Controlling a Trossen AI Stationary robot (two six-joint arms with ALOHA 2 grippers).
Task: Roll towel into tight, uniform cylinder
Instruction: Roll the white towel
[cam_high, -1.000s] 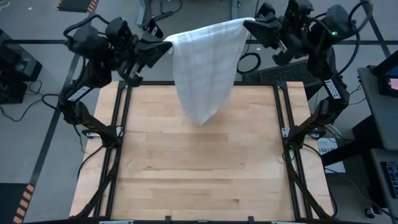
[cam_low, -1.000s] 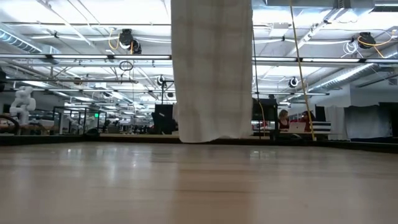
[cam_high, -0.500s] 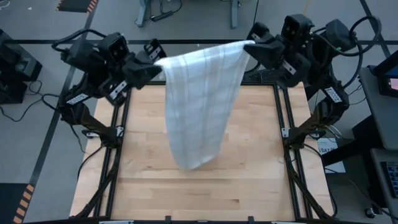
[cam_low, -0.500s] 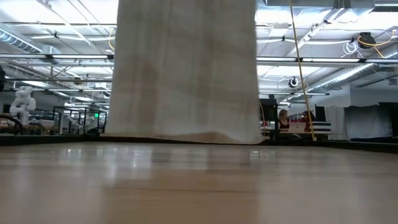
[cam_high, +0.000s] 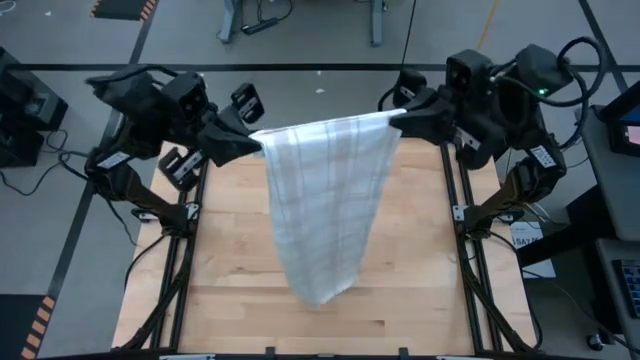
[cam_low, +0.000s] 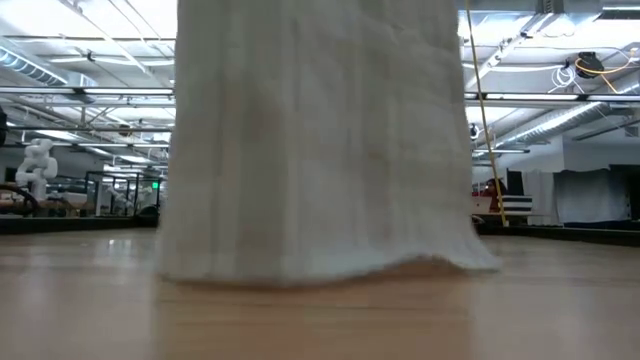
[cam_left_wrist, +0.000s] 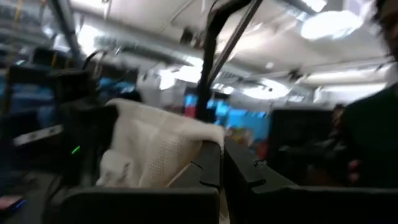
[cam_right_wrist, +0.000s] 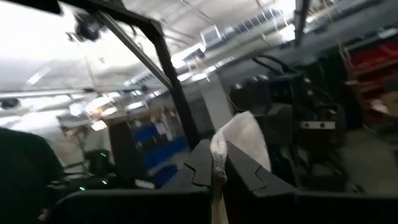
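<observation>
White checked cloth, the towel (cam_high: 325, 210), hangs between my two arms above the desk (cam_high: 240, 290). My left gripper (cam_high: 256, 141) is pressed together on one top corner, my right gripper (cam_high: 396, 119) pinches the other, and the top edge runs taut from one to the other. Its long axis drops straight down from that edge, with the lower hem just above the wood or brushing it. Neither arm is nearer; laying it flat, I judge, needs both lowering together.
</observation>
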